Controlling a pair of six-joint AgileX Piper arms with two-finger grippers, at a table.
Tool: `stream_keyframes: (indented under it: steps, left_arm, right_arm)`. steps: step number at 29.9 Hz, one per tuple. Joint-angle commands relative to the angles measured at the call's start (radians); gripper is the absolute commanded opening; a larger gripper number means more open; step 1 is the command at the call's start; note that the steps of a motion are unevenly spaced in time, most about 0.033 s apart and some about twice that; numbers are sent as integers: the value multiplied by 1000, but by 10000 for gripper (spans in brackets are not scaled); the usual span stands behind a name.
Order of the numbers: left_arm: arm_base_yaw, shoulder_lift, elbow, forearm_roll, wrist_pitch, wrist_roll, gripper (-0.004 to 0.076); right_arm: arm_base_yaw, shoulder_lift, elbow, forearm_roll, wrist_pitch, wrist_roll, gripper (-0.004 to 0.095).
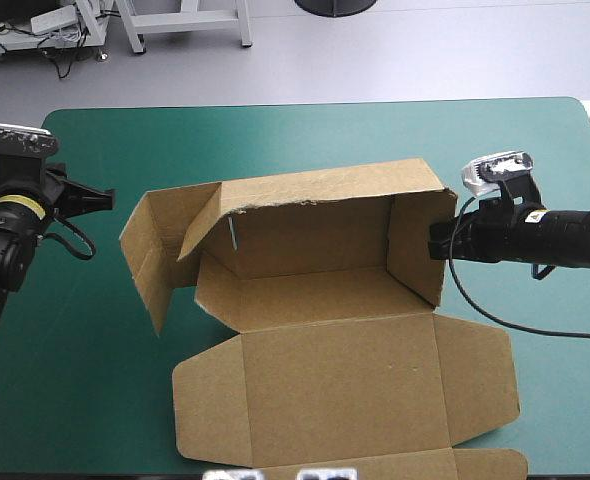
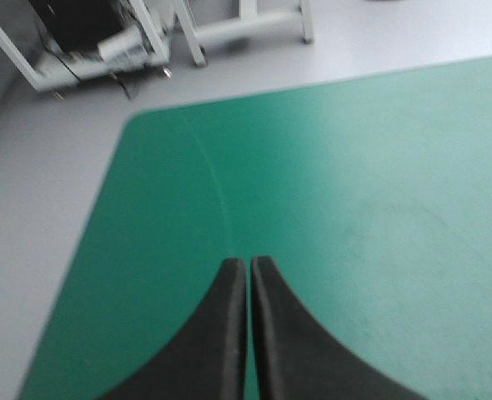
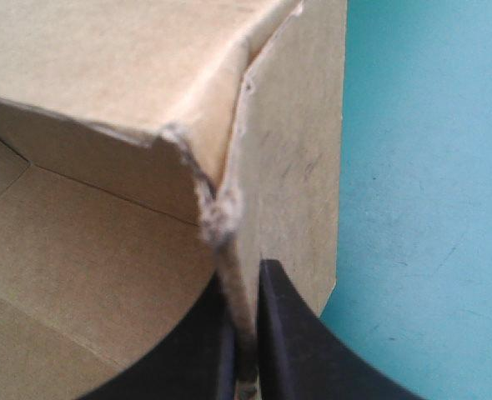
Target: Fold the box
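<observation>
The box [image 1: 315, 290] is pinched at its right wall by the right claw [image 3: 246, 279], while the left claw [image 2: 248, 263] is seen closed above the desk [image 1: 275, 140].

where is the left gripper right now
In the high view the left gripper sits shut over the bare teal-green cover near its left edge, apart from the box, whose right wall the right gripper pinches.
</observation>
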Motion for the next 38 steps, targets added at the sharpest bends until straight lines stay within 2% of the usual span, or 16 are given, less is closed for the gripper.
stream_keyframes:
  steps: [1, 3, 6, 13, 19, 25, 29, 31, 35, 38]
  left_arm:
    - [128, 13, -33, -456, 49, 308, 4]
    - [182, 29, -33, -603, 125, 426, 4]
    - [246, 48, -33, -719, 230, 490, 3]
    - [311, 55, -33, -685, 383, 514, 3]
    - [323, 55, -33, -680, 407, 523, 3]
    - [323, 55, -33, -680, 409, 545, 3]
    - [323, 55, -33, -680, 426, 570, 3]
    - [323, 55, -33, -680, 426, 570, 3]
    - [323, 55, -33, -674, 430, 570, 3]
    - [323, 55, -33, -649, 431, 570, 3]
  right_arm:
    - [-1, 27, -83, -15, 18, 69, 2]
    - [-1, 77, -108, -28, 49, 76, 2]
    - [-1, 157, -129, -29, 52, 74, 2]
    - [-1, 351, -164, -29, -22, 32, 0]
    - [1, 452, -182, -22, -140, -75, 50]
    - [13, 461, -185, -22, -241, -139, 233]
    - [22, 461, -216, -26, -215, -144, 387]
    - [29, 461, -250, -34, -194, -144, 424]
    - [27, 461, -363, -59, -131, -118, 427]
    - [27, 461, -494, -146, -41, -17, 426]
